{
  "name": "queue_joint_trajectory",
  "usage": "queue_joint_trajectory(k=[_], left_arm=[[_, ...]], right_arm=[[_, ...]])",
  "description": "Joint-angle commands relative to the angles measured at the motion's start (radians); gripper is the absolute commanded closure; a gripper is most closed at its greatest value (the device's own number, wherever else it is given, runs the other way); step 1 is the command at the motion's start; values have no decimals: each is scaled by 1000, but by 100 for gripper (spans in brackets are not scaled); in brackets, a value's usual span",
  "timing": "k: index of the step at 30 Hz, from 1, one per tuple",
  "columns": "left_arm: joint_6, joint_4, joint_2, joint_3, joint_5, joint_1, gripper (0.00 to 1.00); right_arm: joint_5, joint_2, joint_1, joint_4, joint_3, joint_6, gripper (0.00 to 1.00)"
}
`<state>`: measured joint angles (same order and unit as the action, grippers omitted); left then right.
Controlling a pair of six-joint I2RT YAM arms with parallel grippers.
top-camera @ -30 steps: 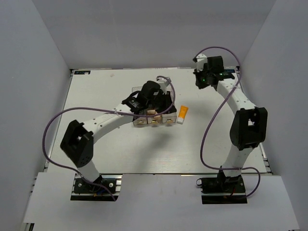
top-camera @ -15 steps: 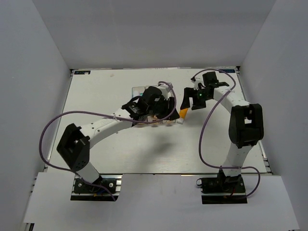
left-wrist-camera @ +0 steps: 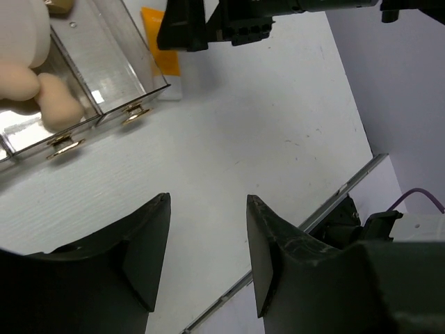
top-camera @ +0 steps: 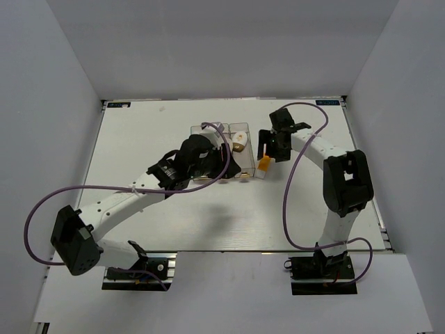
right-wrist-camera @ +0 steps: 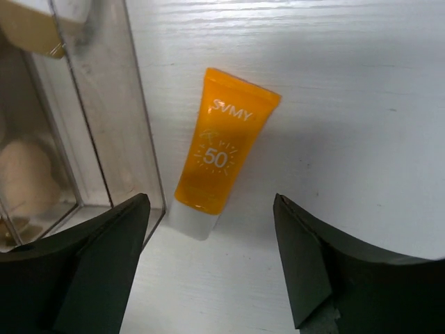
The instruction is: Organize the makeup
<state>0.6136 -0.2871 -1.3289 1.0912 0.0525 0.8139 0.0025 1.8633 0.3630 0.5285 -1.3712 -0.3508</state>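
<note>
An orange tube with a white cap lies flat on the table, right beside the clear tray. My right gripper hovers over it, open, with one finger on each side and clear of it. My left gripper stands open over bare table in front of the tray, with nothing between its fingers. Beige sponges sit in the tray's compartments. A tan item lies further back in the tray.
The tray's clear walls stand just left of the tube, with small gold handles on the front. The table's near metal edge shows beyond my left fingers. Grey walls enclose the table.
My right arm swung in from the back right corner to above the orange tube, and its gripper opened. My left gripper opened and drew back from the tray; the left arm's elbow swung toward the near left.
</note>
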Motion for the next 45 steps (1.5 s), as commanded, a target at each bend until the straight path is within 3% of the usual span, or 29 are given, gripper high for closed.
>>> queue_joint_trajectory(k=[1, 8, 16, 22, 26, 32, 38, 45], left_arm=[[18, -21, 49, -25, -37, -9, 42], [23, -38, 68, -39, -71, -9, 42], [28, -58, 71, -27, -91, -9, 42], [28, -61, 65, -20, -94, -9, 42], [29, -57, 76, -30, -98, -9, 42], [38, -58, 109, -48, -112, -9, 42], [41, -49, 134, -74, -123, -9, 42], [40, -55, 137, -73, -135, -9, 42]], right_arm=[[143, 13, 16, 19, -25, -97, 24], [110, 88, 24, 13, -37, -126, 35], [94, 154, 28, -1, -63, -145, 40], [119, 154, 22, -10, -32, -126, 52], [145, 136, 21, -18, -6, -68, 65], [180, 10, 11, -149, 55, 146, 71], [-36, -173, 24, -332, 89, 375, 72], [-205, -89, 60, -271, -126, 251, 73]])
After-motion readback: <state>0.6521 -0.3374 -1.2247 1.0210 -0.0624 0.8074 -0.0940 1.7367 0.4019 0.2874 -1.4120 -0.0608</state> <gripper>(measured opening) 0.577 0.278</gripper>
